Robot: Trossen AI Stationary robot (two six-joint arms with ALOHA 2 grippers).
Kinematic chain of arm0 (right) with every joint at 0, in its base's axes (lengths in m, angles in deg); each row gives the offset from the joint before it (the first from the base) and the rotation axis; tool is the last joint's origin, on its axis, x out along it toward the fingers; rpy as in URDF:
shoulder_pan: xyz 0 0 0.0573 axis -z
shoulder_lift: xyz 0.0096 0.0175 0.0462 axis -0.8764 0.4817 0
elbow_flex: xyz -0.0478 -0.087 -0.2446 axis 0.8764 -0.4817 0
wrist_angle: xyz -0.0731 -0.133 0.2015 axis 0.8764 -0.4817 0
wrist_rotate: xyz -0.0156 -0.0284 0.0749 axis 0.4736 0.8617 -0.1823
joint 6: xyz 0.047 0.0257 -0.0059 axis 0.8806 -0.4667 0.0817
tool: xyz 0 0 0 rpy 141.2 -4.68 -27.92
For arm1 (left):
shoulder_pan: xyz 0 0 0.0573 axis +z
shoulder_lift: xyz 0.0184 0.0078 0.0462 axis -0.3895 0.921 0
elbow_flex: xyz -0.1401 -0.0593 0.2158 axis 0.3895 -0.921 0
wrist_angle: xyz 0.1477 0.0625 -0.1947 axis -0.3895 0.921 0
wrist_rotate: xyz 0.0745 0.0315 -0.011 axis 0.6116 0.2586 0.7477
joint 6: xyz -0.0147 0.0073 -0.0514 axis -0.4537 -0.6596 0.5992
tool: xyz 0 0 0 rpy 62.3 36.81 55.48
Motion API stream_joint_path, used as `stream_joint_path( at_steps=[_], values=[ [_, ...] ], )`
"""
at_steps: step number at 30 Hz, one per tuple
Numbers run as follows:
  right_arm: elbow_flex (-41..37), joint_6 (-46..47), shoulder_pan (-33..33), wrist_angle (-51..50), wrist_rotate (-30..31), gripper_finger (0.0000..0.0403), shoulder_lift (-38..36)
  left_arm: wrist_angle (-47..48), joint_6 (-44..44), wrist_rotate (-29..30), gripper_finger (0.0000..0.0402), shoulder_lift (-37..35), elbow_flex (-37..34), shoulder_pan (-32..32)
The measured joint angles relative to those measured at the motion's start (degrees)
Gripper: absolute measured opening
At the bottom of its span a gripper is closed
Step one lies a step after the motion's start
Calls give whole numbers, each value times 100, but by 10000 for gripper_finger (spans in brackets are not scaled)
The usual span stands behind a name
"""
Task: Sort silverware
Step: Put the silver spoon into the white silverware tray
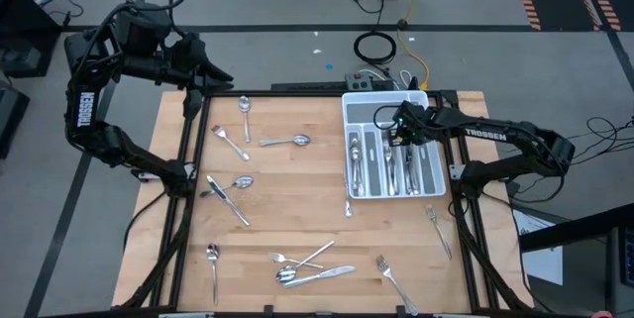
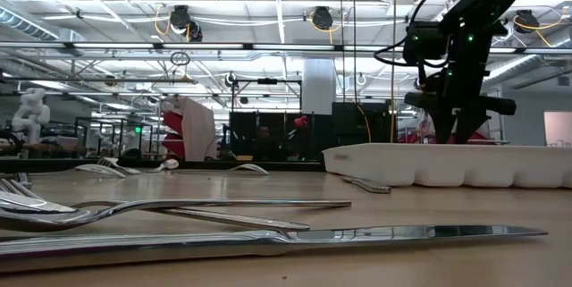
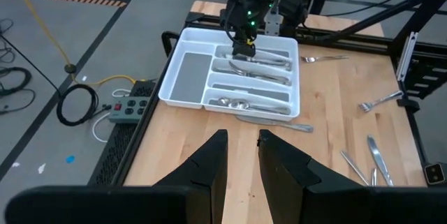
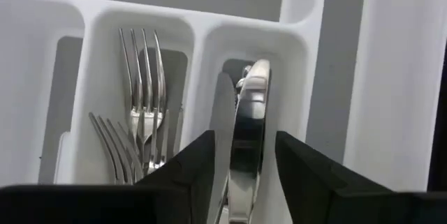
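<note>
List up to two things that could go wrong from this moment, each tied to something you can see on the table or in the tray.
1. The right end effector straddles a knife in the tray; its fingers look parted, but lifting off could drag the knife out of its slot.
2. Loose pieces overlap near the front edge; picking one may shift the others.
3. A fork lies near the table's right edge and might get pushed off.

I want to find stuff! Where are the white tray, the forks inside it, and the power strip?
White tray (image 3: 183, 41), left wrist view, its rim.
Forks (image 4: 143, 123), right wrist view, their necks.
Power strip (image 3: 128, 105), left wrist view, its top.
</note>
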Motion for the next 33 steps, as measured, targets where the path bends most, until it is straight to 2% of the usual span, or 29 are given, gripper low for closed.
stream_joint_path(
  at_steps=[5, 9, 12, 15, 20, 24, 30, 33],
  values=[
    [-2, -401, -51, 104, -105, 128, -54, -22, 30, 2, 86, 0, -2, 1],
    [77, -1045, -375, 956, -1138, 123, -549, 9, 39, 2, 86, 2, -2, -2],
    [250, -1206, -933, 1372, -1909, 123, -983, 9, 43, 4, 86, 2, -2, -2],
    [347, -1304, -1882, 1170, -2247, 123, -1221, 7, 43, 4, 86, 4, -2, 1],
    [358, -490, -3552, 646, -2098, 123, -1059, -83, 440, 2, 86, 4, -67, 1],
    [358, 165, -4629, 571, -1709, 123, -740, 68, 766, 29, 86, 0, -543, -147],
    [361, 1076, -5605, 588, -854, 123, -562, -239, 1426, 166, 86, -116, -2172, -936],
    [361, 1460, -5977, 621, -446, 123, -567, -981, 1709, 416, 86, -216, -3326, -1578]
  ],
)
